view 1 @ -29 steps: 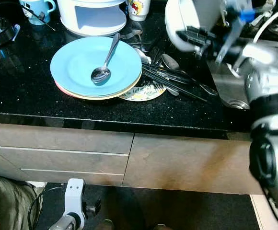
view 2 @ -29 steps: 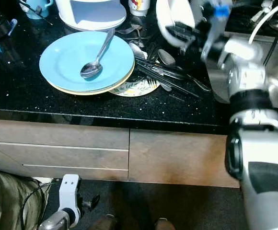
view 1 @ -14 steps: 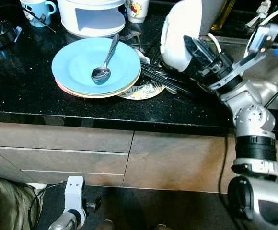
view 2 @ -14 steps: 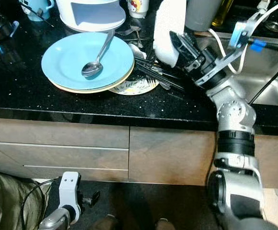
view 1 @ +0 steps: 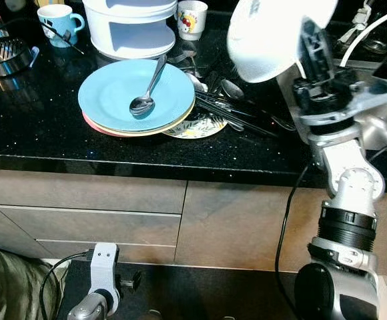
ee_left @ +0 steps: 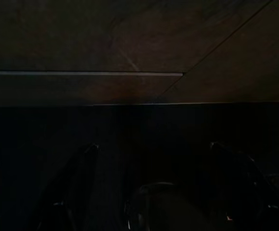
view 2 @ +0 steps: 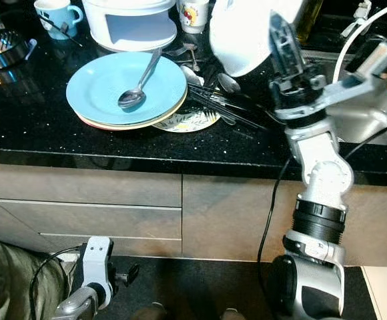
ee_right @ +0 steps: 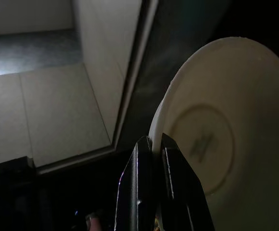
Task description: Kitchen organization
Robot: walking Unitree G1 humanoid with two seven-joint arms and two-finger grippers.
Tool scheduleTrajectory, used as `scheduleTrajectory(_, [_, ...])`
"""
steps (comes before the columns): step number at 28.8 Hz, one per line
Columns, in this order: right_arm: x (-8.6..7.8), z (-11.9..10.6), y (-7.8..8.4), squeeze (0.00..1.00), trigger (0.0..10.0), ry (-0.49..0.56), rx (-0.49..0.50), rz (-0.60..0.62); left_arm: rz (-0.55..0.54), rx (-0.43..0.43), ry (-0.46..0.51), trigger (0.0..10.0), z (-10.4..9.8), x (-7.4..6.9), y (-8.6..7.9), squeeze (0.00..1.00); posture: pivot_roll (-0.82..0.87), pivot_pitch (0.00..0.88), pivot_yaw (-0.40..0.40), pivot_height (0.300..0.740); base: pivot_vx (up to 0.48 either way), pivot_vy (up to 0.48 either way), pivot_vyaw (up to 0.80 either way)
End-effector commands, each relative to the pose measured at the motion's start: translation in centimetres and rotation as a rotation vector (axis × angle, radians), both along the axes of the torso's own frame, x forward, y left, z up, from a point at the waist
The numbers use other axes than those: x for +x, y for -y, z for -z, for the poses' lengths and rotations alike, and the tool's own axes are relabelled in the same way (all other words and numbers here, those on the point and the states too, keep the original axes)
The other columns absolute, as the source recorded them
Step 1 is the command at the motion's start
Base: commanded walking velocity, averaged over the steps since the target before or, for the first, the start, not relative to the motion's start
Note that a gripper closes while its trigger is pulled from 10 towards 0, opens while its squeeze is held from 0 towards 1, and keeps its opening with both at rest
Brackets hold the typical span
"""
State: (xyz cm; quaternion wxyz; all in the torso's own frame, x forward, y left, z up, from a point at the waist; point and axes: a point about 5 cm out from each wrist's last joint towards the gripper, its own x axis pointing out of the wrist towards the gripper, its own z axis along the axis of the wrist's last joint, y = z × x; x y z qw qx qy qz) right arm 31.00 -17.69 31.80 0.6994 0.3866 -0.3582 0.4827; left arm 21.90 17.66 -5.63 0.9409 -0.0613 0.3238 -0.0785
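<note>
Running across the scene is a black speckled counter (view 1: 40, 127) with brown drawers (view 1: 87, 213) under it and a steel sink (view 2: 360, 123) set in at the robot's right. At the back of the counter stands a white two-tier container (view 1: 132, 27), with a blue mug (view 1: 59, 19) to its left and a small printed cup (view 1: 192, 15) to its right. A stack of plates with a blue plate (view 1: 117, 93) on top sits in front of the container, and a spoon (view 1: 147, 87) lies in that plate. A patterned saucer (view 1: 197, 127) pokes out from under the stack, and a heap of dark cutlery (view 1: 237, 107) lies just beside it.

The right gripper (ee_right: 151, 151) is raised above the counter near the sink, its two black fingers pinched together on the rim of a white bowl (view 1: 273, 33), which is tipped on its side. The left gripper (ee_left: 154, 192) hangs low in front of the drawers in deep shade; whether its fingers are spread or closed cannot be told.
</note>
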Motion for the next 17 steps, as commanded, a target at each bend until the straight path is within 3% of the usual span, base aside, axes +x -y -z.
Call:
scheduleTrajectory(1, [-0.3,0.0,-0.6,0.00,10.0,0.002,-0.029,-0.002,0.014,-0.005,-0.038,10.0,0.5,-0.6,0.4,0.00,0.06,0.101,-0.036,0.740,0.000,0.000,0.00])
scheduleTrajectory(2, [0.7,0.5,-1.3,0.00,10.0,-0.053,-0.126,0.111,0.010,-0.008,-0.033,10.0,0.4,-0.5,0.4,0.00,0.06,0.102,-0.037,0.740,0.000,0.000,0.00])
scheduleTrajectory(4, [1.4,0.6,-1.7,0.00,10.0,-0.085,-0.187,0.198,0.008,-0.009,-0.031,10.0,0.4,-0.5,0.4,0.00,0.06,0.103,-0.037,0.740,0.000,0.000,0.00])
scheduleTrajectory(11, [2.0,-0.3,-1.5,0.00,10.0,-0.094,-0.166,0.251,0.000,-0.008,-0.034,10.0,0.5,-0.7,0.4,0.00,0.06,0.102,-0.043,0.740,0.000,0.000,0.00])
scheduleTrajectory(14, [2.5,-0.1,-2.4,0.00,10.0,-0.083,-0.287,0.354,-0.007,-0.010,-0.034,10.0,0.6,-0.7,0.3,0.00,0.06,0.103,-0.047,0.740,0.000,0.000,0.00])
scheduleTrajectory(16, [2.7,-0.1,-2.6,0.00,10.0,-0.085,-0.303,0.378,-0.007,-0.011,-0.033,10.0,0.6,-0.7,0.3,0.00,0.06,0.103,-0.048,0.740,0.000,0.000,0.00])
scheduleTrajectory(17, [3.2,0.0,-2.7,0.00,10.0,-0.094,-0.334,0.447,-0.008,-0.012,-0.033,10.0,0.6,-0.7,0.3,0.00,0.06,0.104,-0.049,0.740,0.000,0.000,0.00])
